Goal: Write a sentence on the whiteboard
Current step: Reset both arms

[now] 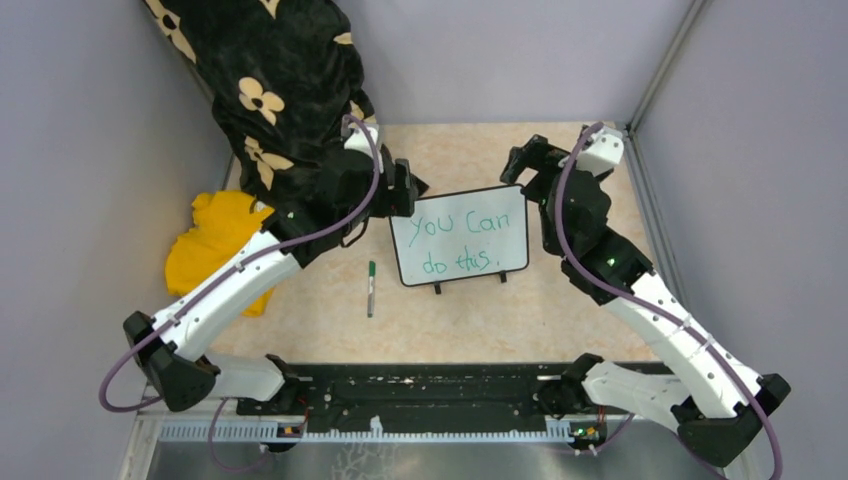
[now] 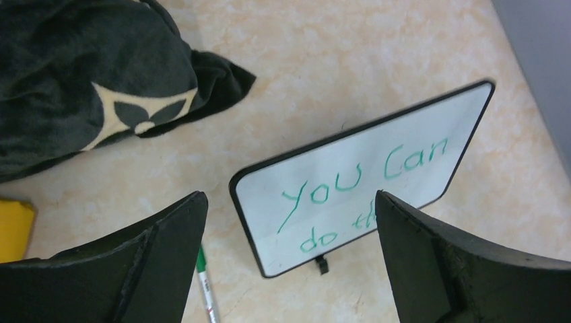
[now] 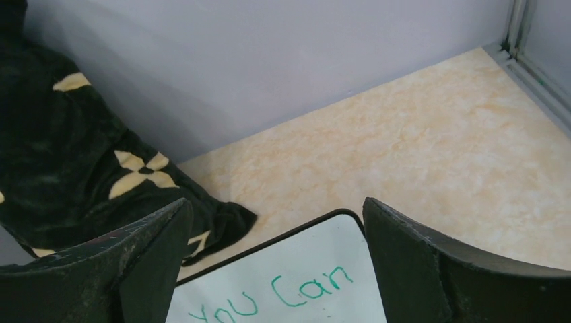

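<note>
Whiteboard (image 1: pixel 510 255), small, glossy white, black-framed, upright on beige tabletop (image 1: pixel 560 310), green handwritten sentence (image 1: pixel 437 226) complete. Left fingers (image 2: pixel 155 256) and right fingers (image 3: pixel 458 269) flank it, spread, empty; a stray brush could smear ink or topple it.

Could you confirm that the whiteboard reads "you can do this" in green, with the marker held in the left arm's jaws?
Not quite: the marker lies on the table beside the whiteboard; the left gripper is open and empty, as the top external view shows.

The whiteboard (image 1: pixel 512 245) is white, framed black; its sentence (image 1: pixel 447 225) green; the blanket (image 1: pixel 270 90) black with cream flowers; the cloth (image 1: pixel 215 240) yellow; the table (image 1: pixel 560 310) mottled beige.
</note>
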You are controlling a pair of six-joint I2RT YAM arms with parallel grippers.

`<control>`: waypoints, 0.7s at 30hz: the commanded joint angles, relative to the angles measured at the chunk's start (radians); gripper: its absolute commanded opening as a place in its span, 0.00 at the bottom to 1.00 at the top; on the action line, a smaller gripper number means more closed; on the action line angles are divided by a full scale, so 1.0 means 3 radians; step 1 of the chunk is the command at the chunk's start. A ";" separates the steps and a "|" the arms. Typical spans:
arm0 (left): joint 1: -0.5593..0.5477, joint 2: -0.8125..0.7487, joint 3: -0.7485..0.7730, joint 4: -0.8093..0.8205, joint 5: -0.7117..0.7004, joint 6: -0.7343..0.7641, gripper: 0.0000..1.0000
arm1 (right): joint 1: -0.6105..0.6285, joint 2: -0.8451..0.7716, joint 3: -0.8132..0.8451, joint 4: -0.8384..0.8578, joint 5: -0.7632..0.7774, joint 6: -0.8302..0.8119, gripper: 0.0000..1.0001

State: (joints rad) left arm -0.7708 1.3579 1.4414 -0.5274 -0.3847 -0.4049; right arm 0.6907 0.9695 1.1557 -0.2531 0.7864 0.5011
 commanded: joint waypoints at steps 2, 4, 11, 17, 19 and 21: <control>-0.0003 -0.0543 -0.0597 0.0679 0.0287 0.0513 0.99 | -0.0006 0.0066 0.0342 -0.0185 -0.0222 -0.0696 0.87; -0.0003 -0.0660 -0.0695 0.0785 0.0258 0.0601 0.99 | -0.0007 0.0049 0.0345 -0.0247 -0.0148 -0.0639 0.98; -0.0006 -0.0773 -0.0463 0.0808 0.0253 0.0824 0.99 | -0.0011 -0.0044 0.0327 0.0002 -0.0129 -0.0697 0.99; -0.0004 -0.0724 -0.0083 0.0737 0.0183 0.0999 0.99 | -0.0007 -0.0077 0.0486 0.0007 -0.0255 -0.0728 0.99; -0.0007 -0.0768 -0.0055 0.0758 0.0127 0.1026 0.99 | -0.0007 -0.0207 0.0420 0.0203 -0.0394 -0.0899 0.99; -0.0003 -0.0820 -0.0052 0.0783 0.0086 0.1036 0.99 | -0.0008 -0.0293 0.0418 0.0260 -0.0565 -0.0987 0.99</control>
State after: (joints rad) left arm -0.7708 1.1389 1.3968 -0.3168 -0.3302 -0.1356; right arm 0.6910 0.9558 1.2472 -0.2752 0.7029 0.2787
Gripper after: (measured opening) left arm 0.987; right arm 0.985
